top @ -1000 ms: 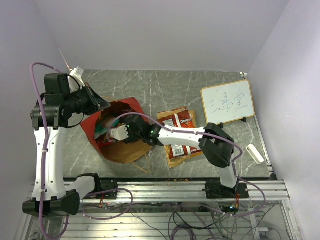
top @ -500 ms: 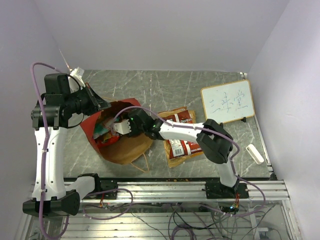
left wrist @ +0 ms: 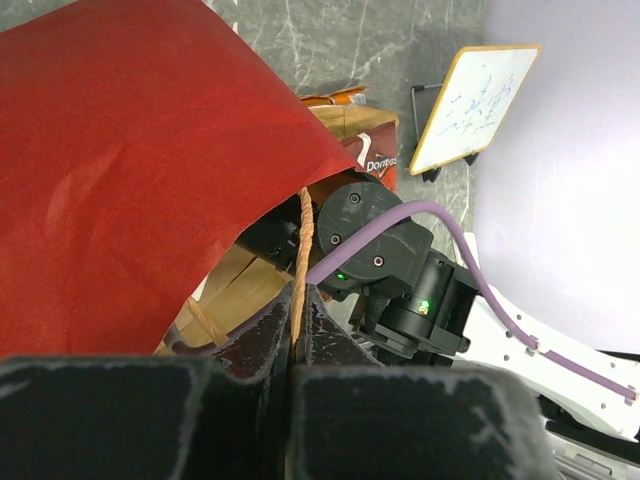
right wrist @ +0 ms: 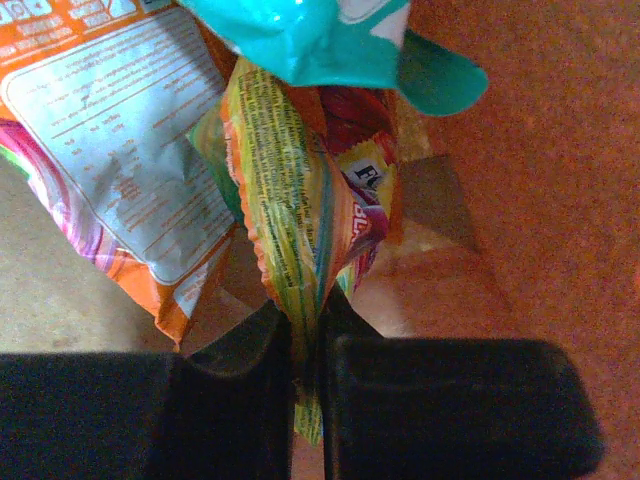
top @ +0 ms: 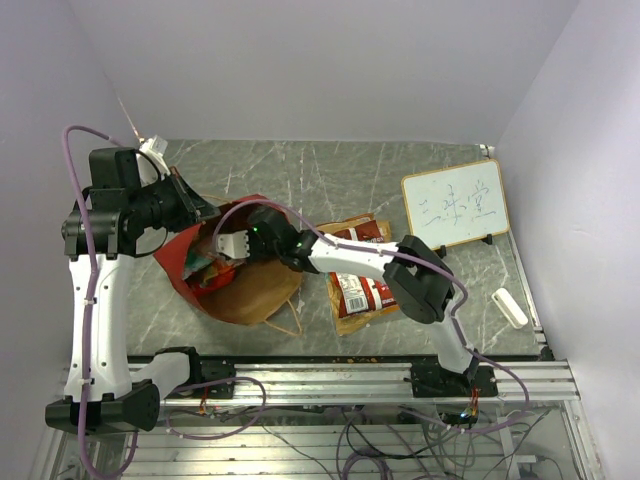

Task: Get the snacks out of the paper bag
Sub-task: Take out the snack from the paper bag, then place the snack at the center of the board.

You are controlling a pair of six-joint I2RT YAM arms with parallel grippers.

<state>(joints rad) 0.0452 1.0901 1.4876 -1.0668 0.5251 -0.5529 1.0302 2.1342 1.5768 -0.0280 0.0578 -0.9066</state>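
Observation:
The paper bag (top: 176, 262) lies on its side, red outside and kraft inside, its mouth facing right. My left gripper (top: 203, 211) is shut on the bag's twine handle (left wrist: 303, 235) and holds the upper wall (left wrist: 130, 170) up. My right gripper (top: 230, 246) is inside the bag and is shut on the edge of a yellow-green snack packet (right wrist: 290, 220). An orange packet (right wrist: 110, 170) and a teal packet (right wrist: 330, 40) lie against it. More snacks (top: 360, 292) lie on the table to the right of the bag, among them a red packet.
A white framed whiteboard (top: 455, 205) stands at the back right. A small white object (top: 510, 307) lies near the right edge. The metal rail (top: 330, 378) with both arm bases runs along the near edge.
My right gripper has moved further left into the bag and its fingers have closed on the yellow-green packet. The left arm keeps its hold on the handle.

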